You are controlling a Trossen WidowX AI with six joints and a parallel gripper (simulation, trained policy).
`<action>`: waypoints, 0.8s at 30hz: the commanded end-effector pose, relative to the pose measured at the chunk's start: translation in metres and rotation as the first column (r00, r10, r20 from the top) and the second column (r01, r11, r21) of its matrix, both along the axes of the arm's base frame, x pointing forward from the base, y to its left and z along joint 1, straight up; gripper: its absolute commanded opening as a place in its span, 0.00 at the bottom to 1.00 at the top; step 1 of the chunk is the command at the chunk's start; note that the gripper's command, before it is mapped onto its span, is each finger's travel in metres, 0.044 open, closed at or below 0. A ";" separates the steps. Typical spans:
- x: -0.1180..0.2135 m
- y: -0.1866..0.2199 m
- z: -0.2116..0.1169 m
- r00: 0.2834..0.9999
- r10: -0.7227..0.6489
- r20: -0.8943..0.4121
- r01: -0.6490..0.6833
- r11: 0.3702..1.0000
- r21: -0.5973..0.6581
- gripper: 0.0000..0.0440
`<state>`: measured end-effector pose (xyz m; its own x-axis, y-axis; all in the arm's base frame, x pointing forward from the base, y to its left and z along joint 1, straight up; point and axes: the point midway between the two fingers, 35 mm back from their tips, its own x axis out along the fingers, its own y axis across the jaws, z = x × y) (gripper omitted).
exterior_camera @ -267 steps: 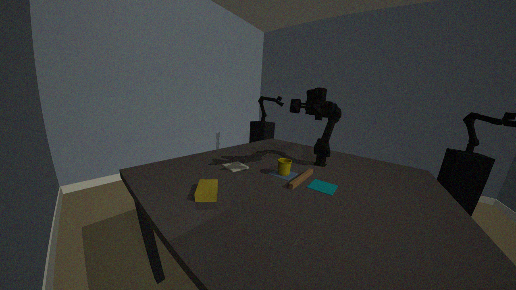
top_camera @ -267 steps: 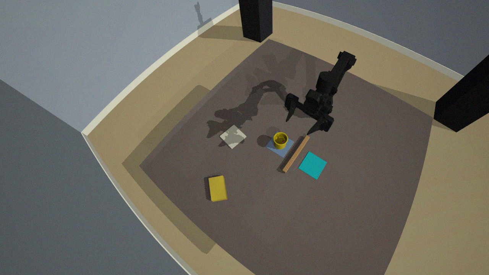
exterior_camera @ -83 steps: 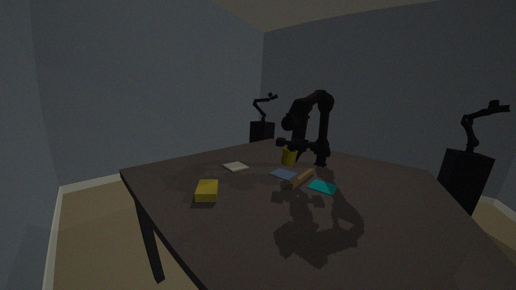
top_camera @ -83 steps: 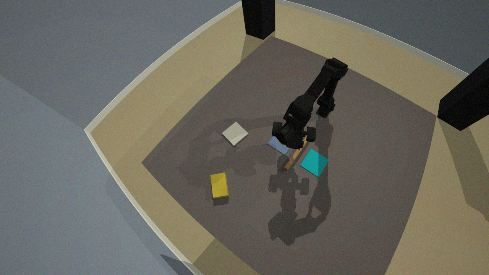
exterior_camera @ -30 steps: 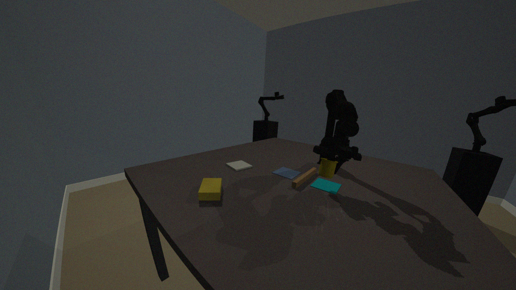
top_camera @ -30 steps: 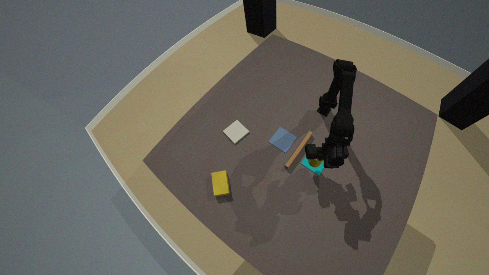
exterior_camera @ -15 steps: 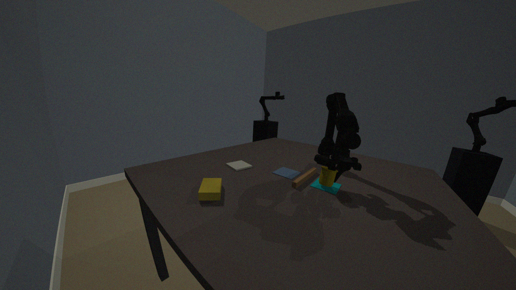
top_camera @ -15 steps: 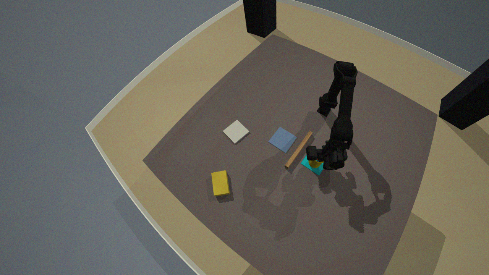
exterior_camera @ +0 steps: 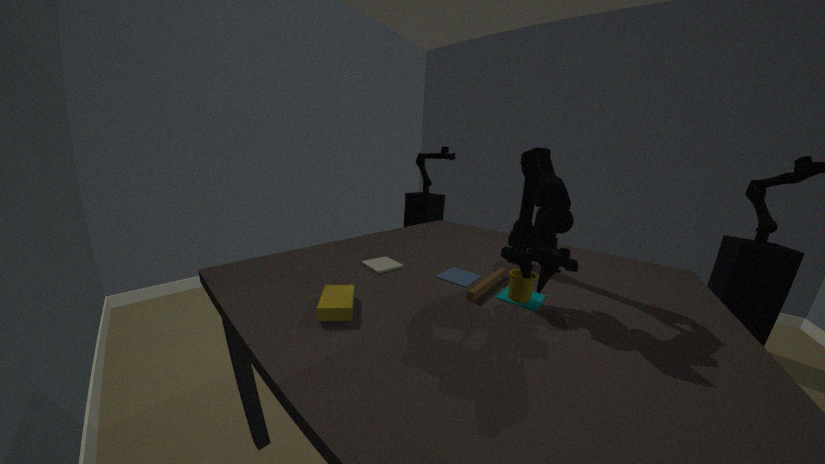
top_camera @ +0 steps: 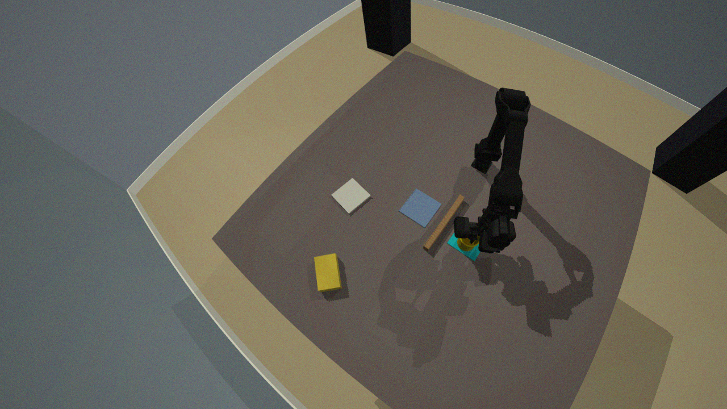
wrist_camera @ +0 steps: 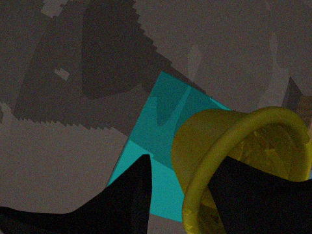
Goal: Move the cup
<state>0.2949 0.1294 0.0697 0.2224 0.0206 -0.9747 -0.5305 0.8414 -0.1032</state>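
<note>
Cup (top_camera: pixel 466 243) (exterior_camera: pixel 520 288) (wrist_camera: pixel 208 140), one, yellow, round-rimmed: upright on the teal pad (top_camera: pixel 473 254) (exterior_camera: pixel 537 298) (wrist_camera: pixel 140 133), right of centre in the top and exterior views. Contents: too murky to tell.

Gripper (top_camera: pixel 477 240) (exterior_camera: pixel 533 283) (wrist_camera: pixel 176 158), one, black: partly open, gripping nothing; one finger reaches inside the cup, the other stands outside the wall, a gap showing between it and the cup in the wrist view. Whether the inner finger touches the cup cannot be told.

Wooden bar (top_camera: pixel 443 222) (exterior_camera: pixel 487 284) (wrist_camera: pixel 305 108), one: flat, just left of the teal pad in the top view.

Blue pad (top_camera: pixel 420 207) (exterior_camera: pixel 457 276) (wrist_camera: pixel 310 174), one: flat, across the bar from the cup.

White tile (top_camera: pixel 350 195) (exterior_camera: pixel 381 264), one: flat, farther left, apart from the blue pad.

Yellow block (top_camera: pixel 327 272) (exterior_camera: pixel 335 303), one: lower left of the cup in the top view, well apart from it.

Surface (top_camera: pixel 284 228) (exterior_camera: pixel 288 346) (wrist_camera: pixel 65 162), brown: carrying all the above pieces, crossed by the arm's shadows.
</note>
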 end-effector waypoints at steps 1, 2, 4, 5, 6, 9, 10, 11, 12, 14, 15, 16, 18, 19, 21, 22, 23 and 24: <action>0.002 0.002 0.009 1.000 -0.002 0.030 0.001 1.000 0.029 0.34; 0.002 0.002 0.010 0.999 -0.001 0.035 0.000 0.999 0.033 0.33; -0.001 0.001 0.013 0.999 -0.001 0.035 -0.001 0.999 0.041 0.35; -0.002 0.000 0.014 0.999 -0.001 0.035 -0.001 0.999 0.045 0.35; -0.004 0.000 0.016 0.999 -0.001 0.035 -0.001 0.999 0.049 0.36; -0.007 -0.001 0.021 0.999 -0.002 0.039 0.000 0.998 0.061 0.38; -0.009 -0.002 0.022 0.999 -0.002 0.041 0.000 0.998 0.065 0.39; -0.010 -0.002 0.024 0.999 -0.003 0.043 0.000 0.998 0.069 0.40; -0.011 -0.003 0.026 0.999 -0.004 0.046 0.000 0.997 0.073 0.41; -0.013 -0.003 0.031 0.999 -0.005 0.052 0.001 0.997 0.082 0.43; -0.013 -0.003 0.033 0.998 -0.006 0.056 0.002 0.996 0.087 0.44; -0.014 -0.004 0.036 0.998 -0.008 0.060 0.002 0.996 0.092 0.45; -0.016 -0.004 0.041 0.998 -0.011 0.069 0.004 0.995 0.101 0.47; -0.016 -0.005 0.044 0.997 -0.012 0.074 0.005 0.994 0.106 0.48; -0.017 -0.005 0.050 0.996 -0.016 0.086 0.006 0.993 0.117 0.50; -0.017 -0.005 0.053 0.995 -0.018 0.093 0.006 0.993 0.122 0.52; -0.017 -0.005 0.056 0.995 -0.020 0.101 0.007 0.992 0.127 0.53; -0.017 -0.006 0.060 0.994 -0.022 0.109 0.007 0.991 0.132 0.54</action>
<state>0.2782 0.1238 0.1199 0.3108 0.1273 -0.9419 -0.5158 0.8550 -0.0547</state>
